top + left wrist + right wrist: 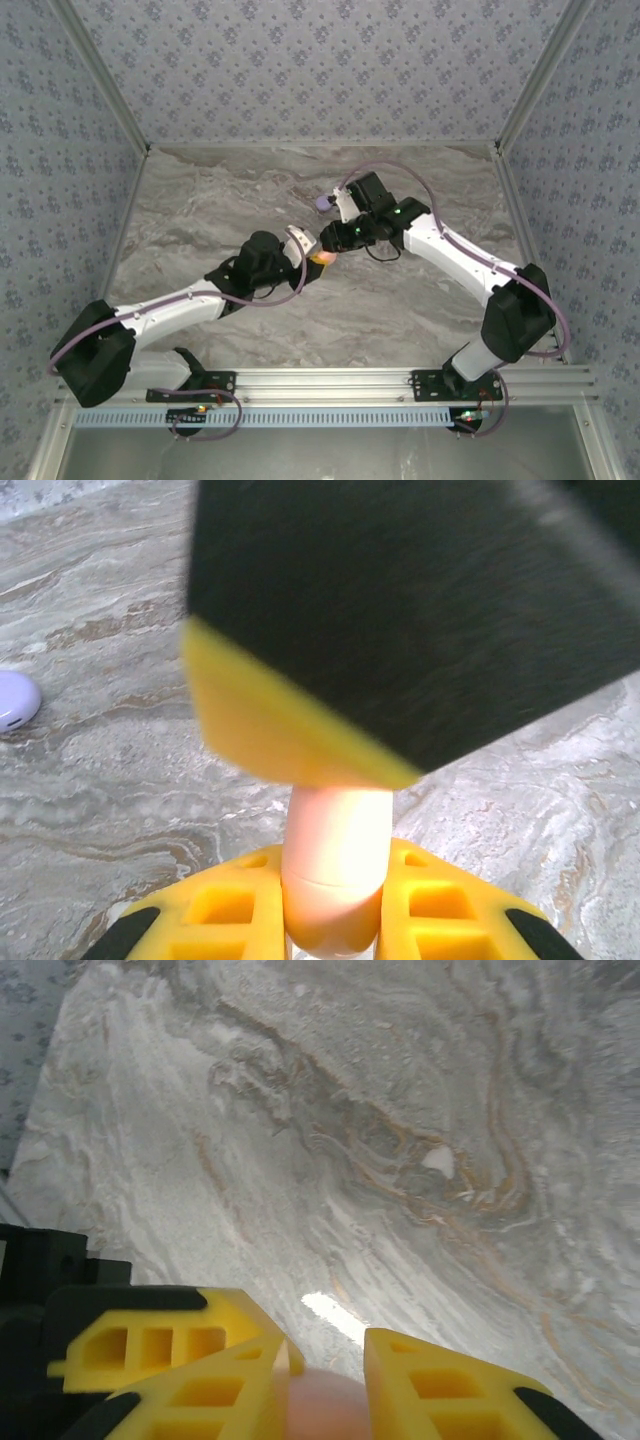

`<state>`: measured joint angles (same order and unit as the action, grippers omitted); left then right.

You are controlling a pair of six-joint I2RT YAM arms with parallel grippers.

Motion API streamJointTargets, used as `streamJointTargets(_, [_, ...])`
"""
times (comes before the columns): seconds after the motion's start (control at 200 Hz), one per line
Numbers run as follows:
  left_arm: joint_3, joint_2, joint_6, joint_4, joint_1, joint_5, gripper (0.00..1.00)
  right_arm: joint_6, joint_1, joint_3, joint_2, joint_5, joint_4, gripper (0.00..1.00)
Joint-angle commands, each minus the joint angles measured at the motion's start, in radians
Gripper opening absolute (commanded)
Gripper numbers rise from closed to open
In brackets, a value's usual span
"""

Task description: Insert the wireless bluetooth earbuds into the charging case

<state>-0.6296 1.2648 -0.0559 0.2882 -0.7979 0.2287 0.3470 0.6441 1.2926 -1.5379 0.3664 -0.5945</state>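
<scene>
A salmon-pink rounded charging case (335, 880) with a seam line across it is held above the marble table at the centre. My left gripper (335, 865) is shut on it, one yellow finger on each side. My right gripper (325, 1365) meets it from the opposite side, and its fingers open around the same pink case (325, 1405). In the top view the two grippers, left (306, 250) and right (332, 242), touch tips over the case (322, 258). A lilac rounded piece (322, 203) lies just behind them. The earbuds are hidden.
The right gripper's black and yellow finger (400, 610) looms over the case in the left wrist view. A left finger (150, 1345) shows beside the right gripper. The lilac piece (15, 700) lies at the left edge. Patterned walls (320, 70) enclose the marble table (200, 200).
</scene>
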Motion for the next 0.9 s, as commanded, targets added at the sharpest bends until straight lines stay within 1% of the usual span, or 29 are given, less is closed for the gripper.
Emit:
streamJointTargets(0.0, [-0.046,0.018,-0.067,0.013,0.02,-0.05,0.06,0.006,-0.002,-0.01,0.047,-0.128,-0.036,0.31])
streamJointTargets(0.175, [-0.064,0.06,-0.174,-0.012,0.057,-0.128,0.07,0.039,-0.027,-0.041,0.074,-0.261,-0.044,0.34])
streamJointTargets(0.295, [-0.069,0.088,-0.274,-0.021,0.098,-0.16,0.1,0.059,-0.059,-0.068,0.095,-0.293,-0.045,0.35])
streamJointTargets(0.355, [-0.074,0.106,-0.331,-0.026,0.125,-0.157,0.1,0.063,-0.075,-0.081,0.102,-0.294,-0.047,0.35])
streamJointTargets(0.48, [-0.098,0.158,-0.418,-0.056,0.18,-0.12,0.11,0.07,-0.103,-0.092,0.119,-0.3,-0.052,0.35])
streamJointTargets(0.505, [-0.109,0.17,-0.431,-0.071,0.189,-0.116,0.12,0.07,-0.108,-0.125,0.123,-0.299,-0.051,0.35])
streamJointTargets(0.57, [-0.146,0.207,-0.468,-0.129,0.213,-0.106,0.13,0.072,-0.119,-0.139,0.132,-0.296,-0.051,0.35])
streamJointTargets(0.63, [-0.187,0.249,-0.502,-0.182,0.24,-0.072,0.14,0.073,-0.124,-0.146,0.138,-0.294,-0.052,0.35])
streamJointTargets(0.765, [-0.258,0.355,-0.529,-0.215,0.275,0.021,0.14,0.072,-0.133,-0.159,0.148,-0.291,-0.051,0.35])
streamJointTargets(0.894, [-0.324,0.441,-0.537,-0.23,0.279,0.069,0.14,0.073,-0.138,-0.17,0.154,-0.289,-0.05,0.36])
